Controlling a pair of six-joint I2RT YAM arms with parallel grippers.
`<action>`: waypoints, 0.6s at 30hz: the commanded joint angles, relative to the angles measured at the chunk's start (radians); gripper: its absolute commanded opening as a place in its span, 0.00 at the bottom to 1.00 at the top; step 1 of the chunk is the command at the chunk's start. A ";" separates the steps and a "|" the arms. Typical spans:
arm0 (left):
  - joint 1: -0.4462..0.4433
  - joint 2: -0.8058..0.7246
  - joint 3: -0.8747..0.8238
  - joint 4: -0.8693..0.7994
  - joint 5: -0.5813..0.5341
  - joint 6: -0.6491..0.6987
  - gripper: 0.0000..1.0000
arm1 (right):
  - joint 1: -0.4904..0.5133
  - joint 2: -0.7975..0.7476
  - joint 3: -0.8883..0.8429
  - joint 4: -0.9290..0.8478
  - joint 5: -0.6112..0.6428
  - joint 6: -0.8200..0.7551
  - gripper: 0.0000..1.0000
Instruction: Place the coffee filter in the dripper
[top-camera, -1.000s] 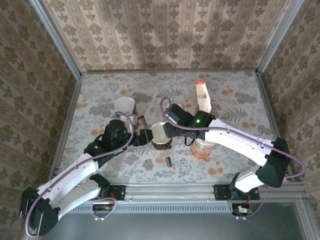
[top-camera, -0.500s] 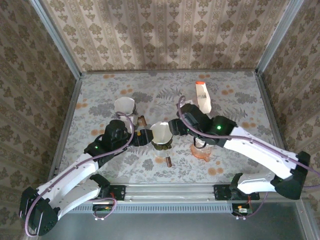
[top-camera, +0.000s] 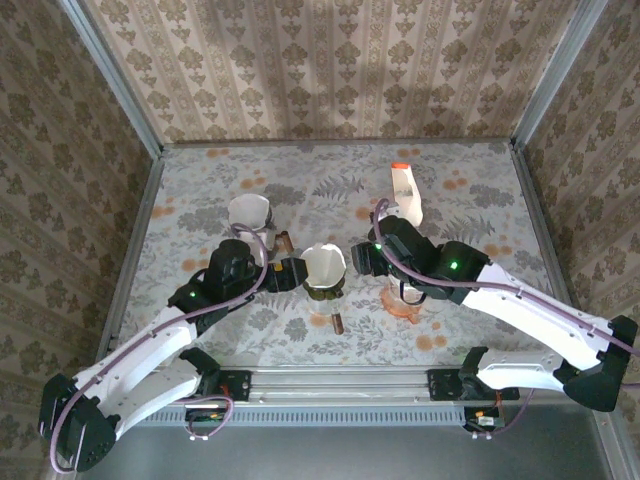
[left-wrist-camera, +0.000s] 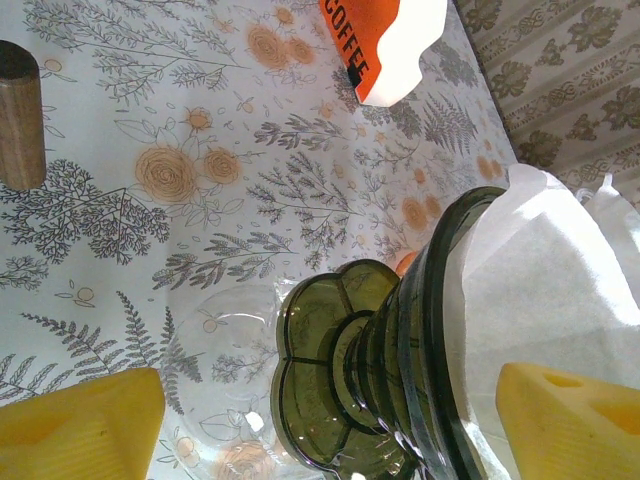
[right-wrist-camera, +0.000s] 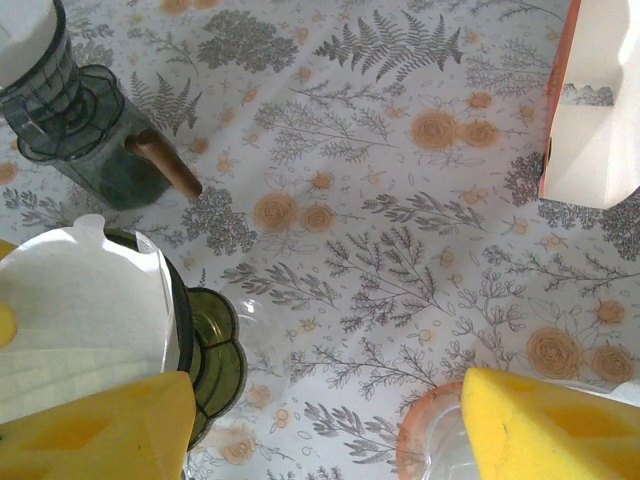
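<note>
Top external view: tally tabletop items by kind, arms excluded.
Drippers: 2 (green dripper, grey dripper)
Paper filters: 2
Coffee pack: 1
Orange-rimmed glass vessel: 1
Total: 6

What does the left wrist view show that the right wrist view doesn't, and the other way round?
Left wrist: the COFFEE lettering on the orange-and-white pack, and the green dripper from the side, stem and foot. Right wrist: a second, dark grey dripper at the top left, and the pack's plain white face. Both: the green dripper with the white filter seated in it, the pack, and the floral table.
</note>
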 joint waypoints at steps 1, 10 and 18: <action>-0.005 -0.007 0.025 0.013 -0.005 -0.007 0.90 | -0.005 -0.023 -0.014 -0.001 0.024 0.019 0.73; -0.007 -0.027 0.046 0.015 0.005 -0.008 1.00 | -0.006 -0.017 -0.021 0.007 0.012 0.016 0.73; -0.006 -0.061 0.078 -0.009 0.003 -0.006 1.00 | -0.009 -0.026 -0.022 0.010 0.015 0.016 0.73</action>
